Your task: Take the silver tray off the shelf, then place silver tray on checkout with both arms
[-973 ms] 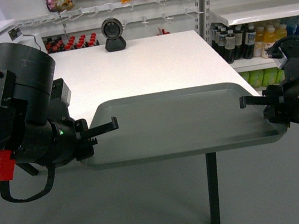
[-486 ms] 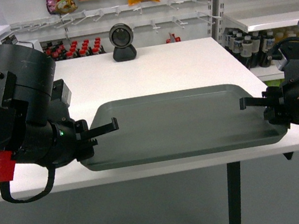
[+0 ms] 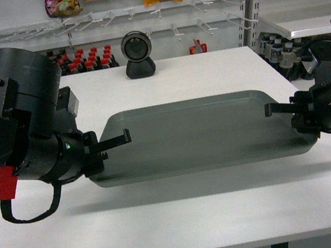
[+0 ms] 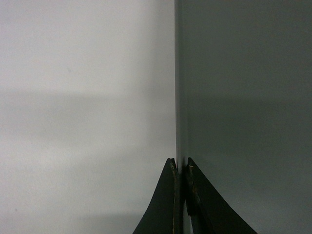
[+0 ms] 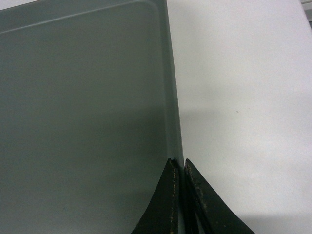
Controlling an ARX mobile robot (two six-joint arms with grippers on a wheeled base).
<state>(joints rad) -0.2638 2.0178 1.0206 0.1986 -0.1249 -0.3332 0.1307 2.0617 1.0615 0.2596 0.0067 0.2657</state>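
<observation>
Left end effector (image 3: 108,146) is pinched shut on the left rim of the silver tray (image 3: 198,134), and the right end effector (image 3: 285,111) is pinched likewise on the opposite rim; both wrist views show the thin jaws closed with the tray's raised edge between them. Held level, the tray hangs above the white checkout tabletop (image 3: 186,220), its shadow falling on the surface below, with the black scanner (image 3: 138,54) well behind it; whether it touches the tabletop I cannot tell, though it looks just clear. I judge the tray stiff and fairly light, but smooth and thin-rimmed, so it could slip or swing if one arm leads; mid-rim holds at the two short ends look right; lowering should be even on both sides.
</observation>
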